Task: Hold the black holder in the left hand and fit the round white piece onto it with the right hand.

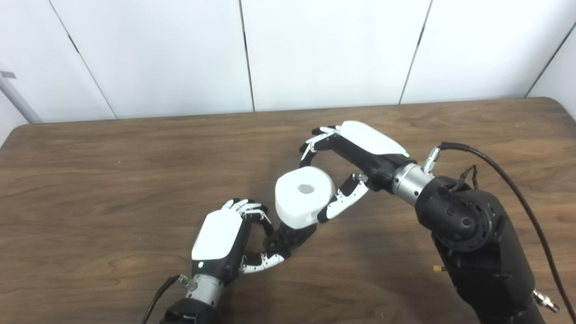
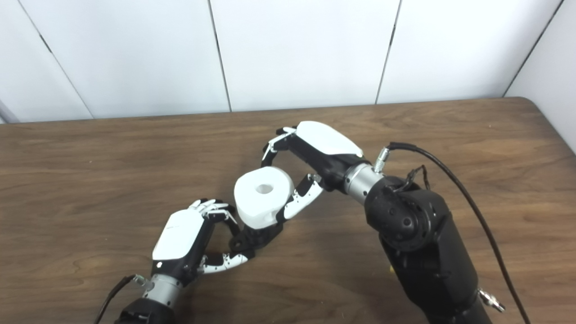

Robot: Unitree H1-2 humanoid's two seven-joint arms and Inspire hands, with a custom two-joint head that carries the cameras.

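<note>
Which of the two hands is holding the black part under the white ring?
The left hand, nearer the camera, pinches the black holder low down. The right hand has its thumb against the round white piece, fingers spread.

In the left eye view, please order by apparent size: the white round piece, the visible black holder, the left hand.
1. left hand
2. white round piece, close to it
3. black holder, mostly hidden

Left hand (image 1: 225, 238): glossy white back shell, black-and-white segmented fingers, silver wrist collar, thin black cable trailing from the wrist. Right hand (image 1: 355, 155): same white shell and silver collar (small silver connector beside it). Right forearm (image 1: 477, 243) bulky, matte black, with round recessed screw holes; thick black cable (image 1: 517, 189) loops alongside.
</note>
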